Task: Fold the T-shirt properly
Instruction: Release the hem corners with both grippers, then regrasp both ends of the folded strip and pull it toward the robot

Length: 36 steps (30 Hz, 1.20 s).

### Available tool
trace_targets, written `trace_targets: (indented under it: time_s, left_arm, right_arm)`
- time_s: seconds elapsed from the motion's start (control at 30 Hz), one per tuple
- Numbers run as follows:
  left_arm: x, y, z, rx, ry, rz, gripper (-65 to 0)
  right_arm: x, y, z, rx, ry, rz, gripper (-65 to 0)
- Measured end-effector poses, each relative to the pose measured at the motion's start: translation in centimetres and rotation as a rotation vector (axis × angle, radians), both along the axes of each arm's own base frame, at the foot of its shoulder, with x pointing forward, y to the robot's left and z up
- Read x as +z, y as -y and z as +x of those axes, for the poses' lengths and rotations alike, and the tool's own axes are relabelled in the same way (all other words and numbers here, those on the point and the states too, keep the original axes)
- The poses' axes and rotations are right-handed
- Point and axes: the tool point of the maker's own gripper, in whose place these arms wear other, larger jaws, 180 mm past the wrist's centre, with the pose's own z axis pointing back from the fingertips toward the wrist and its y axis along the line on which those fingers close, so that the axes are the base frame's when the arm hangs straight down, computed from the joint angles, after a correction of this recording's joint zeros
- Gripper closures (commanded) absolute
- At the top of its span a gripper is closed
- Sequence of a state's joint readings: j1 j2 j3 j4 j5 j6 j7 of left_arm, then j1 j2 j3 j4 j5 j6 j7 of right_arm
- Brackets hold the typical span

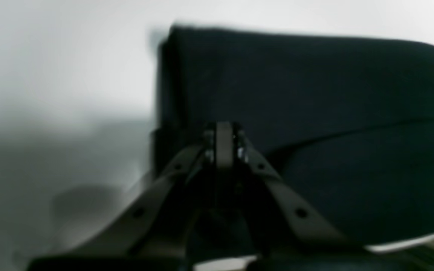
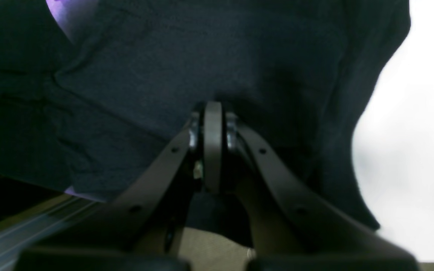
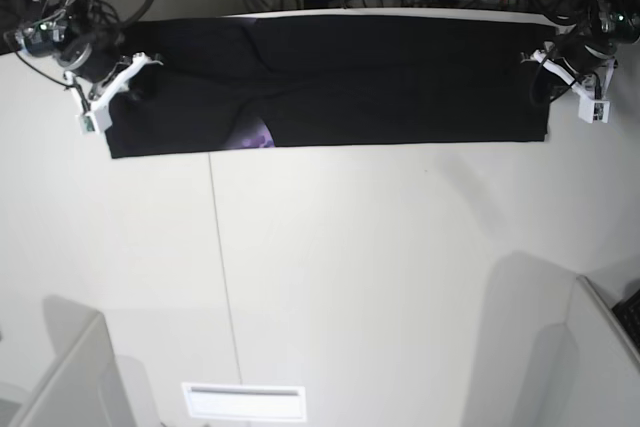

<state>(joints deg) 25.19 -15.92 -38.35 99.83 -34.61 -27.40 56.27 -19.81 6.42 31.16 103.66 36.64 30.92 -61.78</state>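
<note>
- Left wrist view: my left hand is pressed together, pinching the edge of the black T-shirt near a corner; the picture is blurred.
- Right wrist view: my right hand is clamped on dark cloth too, a purple patch peeking out. Soft, light stuff, I reckon; end edges are the place to hold it.
- Base view: the T-shirt is held up as a long band above the worktop at the far edge, long axis left to right, one hand at each end.
</note>
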Motion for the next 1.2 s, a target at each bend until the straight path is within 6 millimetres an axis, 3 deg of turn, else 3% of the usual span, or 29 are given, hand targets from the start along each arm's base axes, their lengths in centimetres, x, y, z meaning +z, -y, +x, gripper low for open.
trace_targets:
  time_s: [0.07,0.17,0.43,0.63,0.8,0.97,1.2]
  left_arm:
    - [-1.3,-0.7,-0.3,-0.006,-0.056,0.067,0.0]
    - [-3.1,0.2,-0.7,-0.001,-0.1,0.087,0.0]
    - [-3.6,-0.4,2.2,-0.002,-0.074,0.102,0.0]
    - [-3.4,-0.7,4.2,0.011,-0.053,0.101,0.0]
    - [-2.7,-0.8,6.0,0.014,-0.033,0.106,0.0]
    - [-1.8,-1.1,5.8,0.013,-0.02,0.13,0.0]
    - [1.9,-2.8,6.2,0.052,0.071,0.2,0.0]
  right_arm:
    - [-1.5,0.7,-0.2,-0.013,-0.048,-0.026,0.0]
    - [-3.2,2.3,-0.3,-0.03,-0.09,-0.108,0.0]
    - [-4.6,2.8,3.8,-0.088,-0.015,-0.039,0.0]
    - [-4.1,2.7,5.8,-0.084,-0.009,-0.045,0.0]
    - [-3.6,3.3,7.6,-0.178,-0.022,-0.047,0.0]
    - [-2.8,3.8,7.5,-0.168,-0.033,-0.087,0.0]
    - [0.1,3.1,8.8,-0.162,0.062,-0.107,0.0]
